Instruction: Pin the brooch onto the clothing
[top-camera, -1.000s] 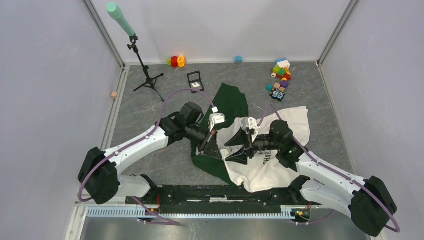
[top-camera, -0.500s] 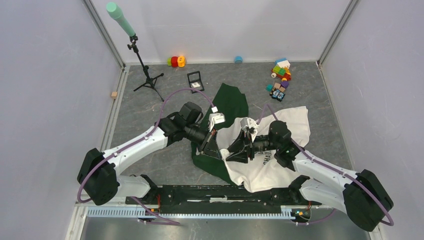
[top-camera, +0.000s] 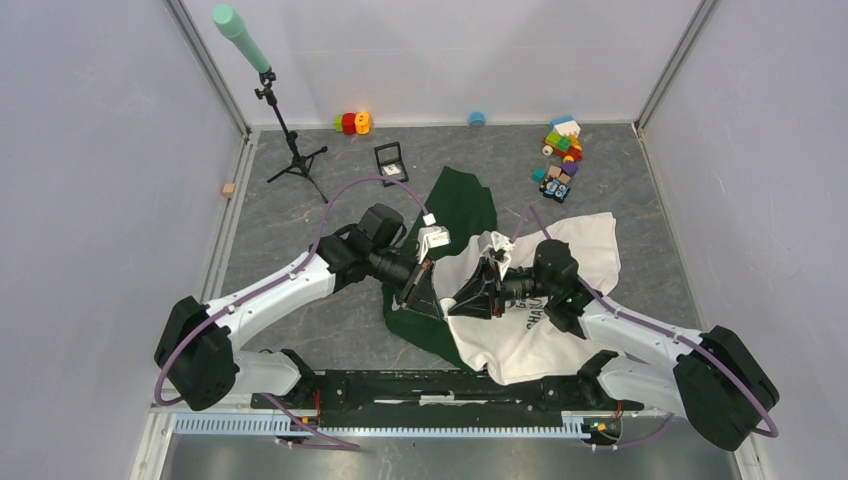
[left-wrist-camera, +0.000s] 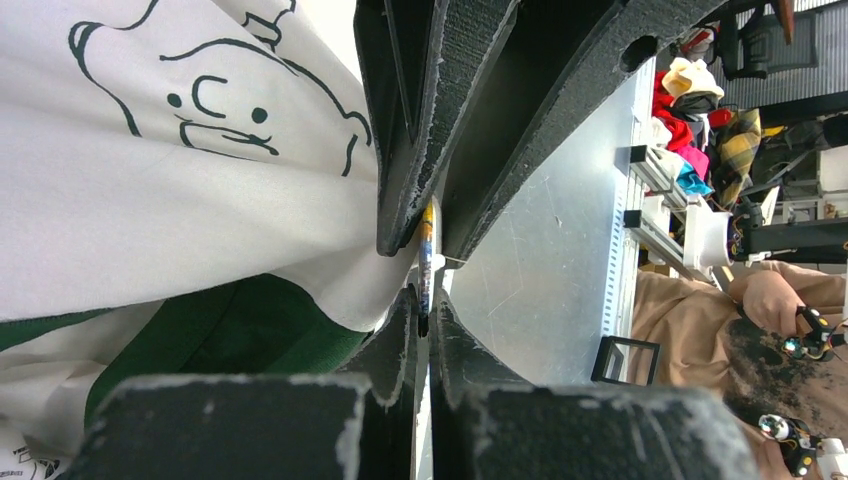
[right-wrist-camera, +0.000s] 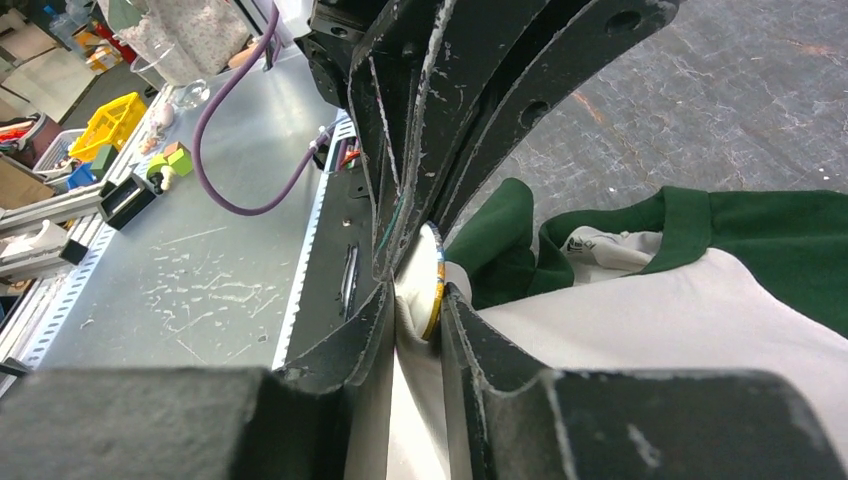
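Left gripper (left-wrist-camera: 423, 305) is pinching the thin olive-gold disc brooch (left-wrist-camera: 427, 235) edge-on — right gripper (right-wrist-camera: 417, 300) is closing on it too, in front of the cream-white, green-sleeved T-shirt (right-wrist-camera: 650, 320).

- The top view is bright and evenly lit. The arms cast only soft, faint shadows, close beneath them on the grey table (top-camera: 300, 215), and the pale walls show no glare.
- That view is sharp throughout, though the wall edges lean outward towards the corners.
- In the left wrist view the near part of the left gripper (left-wrist-camera: 424, 305) is a soft blur along the bottom. The T-shirt (left-wrist-camera: 150, 200) is sharp and almost washed out at the top.
- The metal plate (left-wrist-camera: 540, 260) behind carries a dull sheen.
- In the right wrist view the right gripper (right-wrist-camera: 418, 300) blurs near the lens, and the brooch (right-wrist-camera: 433, 280) shows a bright yellow rim.
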